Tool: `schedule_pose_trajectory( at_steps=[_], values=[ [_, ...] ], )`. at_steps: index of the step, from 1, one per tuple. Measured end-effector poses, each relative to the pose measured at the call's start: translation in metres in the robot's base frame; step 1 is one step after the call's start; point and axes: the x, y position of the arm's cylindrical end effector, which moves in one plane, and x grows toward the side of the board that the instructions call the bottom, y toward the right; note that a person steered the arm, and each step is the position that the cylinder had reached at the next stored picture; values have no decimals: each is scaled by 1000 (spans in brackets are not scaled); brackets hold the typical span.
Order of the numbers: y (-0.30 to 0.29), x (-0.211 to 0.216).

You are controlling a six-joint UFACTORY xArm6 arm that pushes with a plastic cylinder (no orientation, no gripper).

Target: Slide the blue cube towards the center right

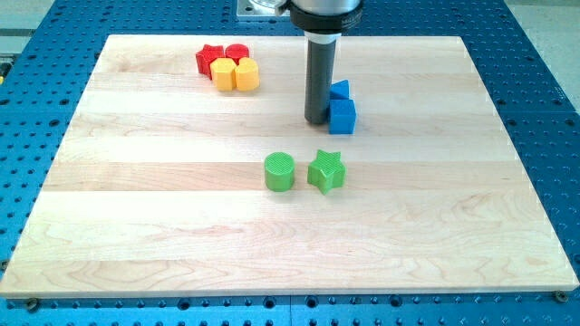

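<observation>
Item 1, board: you see a pale wooden board filling most of the frame, lying on a blue perforated table.

Item 2, rod: your arm enters from the top centre as a dark upright rod. My tip rests on the board just above centre. There is no gripper on this rig, so nothing opens or closes and nothing is held; the rod can only press against things.

Item 3, blue cube: the task's block. You find it just right of my tip, touching it or very nearly so; the exact contact cannot be made out. It sits slightly above and right of the frame's centre.

Item 4, second blue block: directly behind the blue cube toward the top of the frame, touching it, partly hidden by the rod; its shape is unclear.

Item 5, green cylinder: near the centre, below and left of my tip.

Item 6, green star: just right of the green cylinder, apart from it, below the blue cube.

Item 7, upper-left cluster, packed together: red star, red cylinder, and in front of them a yellow block and a second yellow block, shapes uncertain.
</observation>
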Motion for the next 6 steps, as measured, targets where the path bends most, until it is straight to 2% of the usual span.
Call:
schedule_pose_trajectory(
  at_steps=[2,3,5,6],
  values=[
    [38,18],
    [35,29],
    [63,8],
    [95,8]
  ],
)
